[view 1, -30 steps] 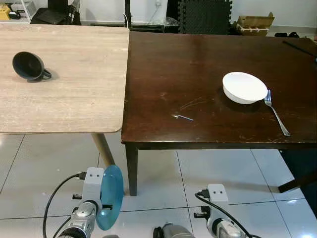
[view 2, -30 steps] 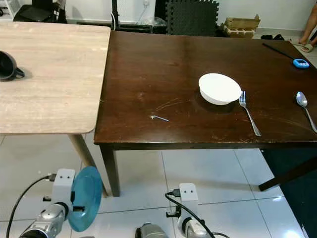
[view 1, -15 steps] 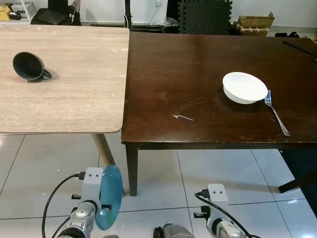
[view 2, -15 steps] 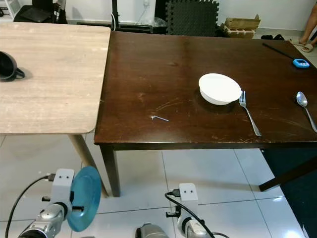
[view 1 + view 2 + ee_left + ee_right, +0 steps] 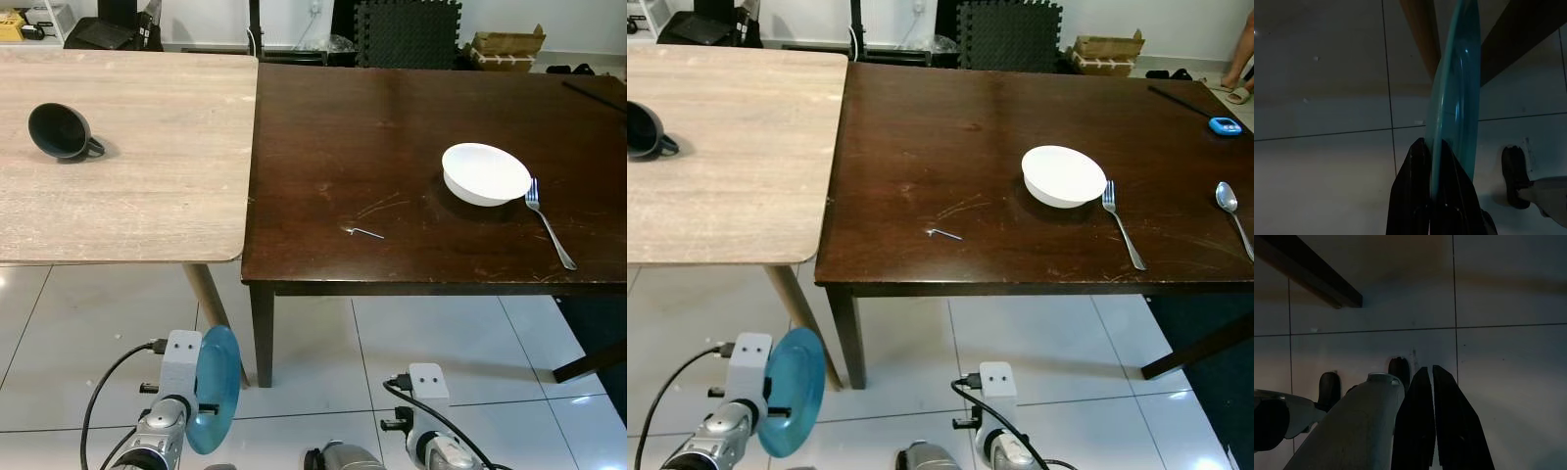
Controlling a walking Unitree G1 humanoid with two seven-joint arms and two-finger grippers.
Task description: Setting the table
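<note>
A teal plate (image 5: 216,390) hangs edge-on low at my left side, below table height, and my left gripper (image 5: 1433,147) is shut on its rim. On the dark brown table (image 5: 392,127) a white bowl (image 5: 486,173) sits toward the right, with a fork (image 5: 549,222) just right of it and a spoon (image 5: 1233,215) farther right. A black cup (image 5: 59,131) lies on its side on the light wooden table (image 5: 137,186). My right gripper (image 5: 1432,374) hangs shut over the floor tiles, holding nothing.
The two tables stand side by side in front of me; their legs (image 5: 261,333) rise from the white tiled floor. A small metal bit (image 5: 363,232) lies on the dark table. A blue timer (image 5: 1223,124) sits at its far right. Boxes and foam mats line the back wall.
The whole picture has shifted very slightly, so the camera moved. The plate stays held in my left gripper at about the same place.
</note>
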